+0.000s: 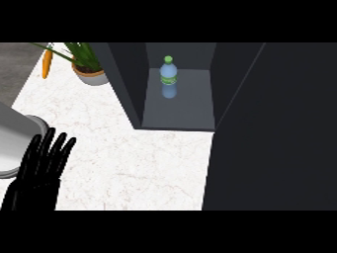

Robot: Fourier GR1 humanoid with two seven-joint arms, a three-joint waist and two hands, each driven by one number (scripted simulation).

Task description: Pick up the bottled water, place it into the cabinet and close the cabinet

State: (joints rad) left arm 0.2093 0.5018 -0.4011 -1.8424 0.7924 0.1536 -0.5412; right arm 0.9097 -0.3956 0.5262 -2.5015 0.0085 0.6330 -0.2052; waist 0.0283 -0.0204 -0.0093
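Observation:
The bottled water [169,72], clear blue with a green cap, stands upright deep inside the dark cabinet [127,84], on its glossy shelf near the back. The cabinet door [287,128] fills the right side of the view as a large dark panel, swung out toward me. My left hand [43,163] shows at the lower left over the marble counter, fingers straight and pointing up, holding nothing and far from the bottle. My right hand is nowhere in the view.
A potted plant [89,69] sits at the back left beside the cabinet's wall. An orange carrot [46,64] lies to its left. White marble counter [127,163] stretches between my left hand and the cabinet.

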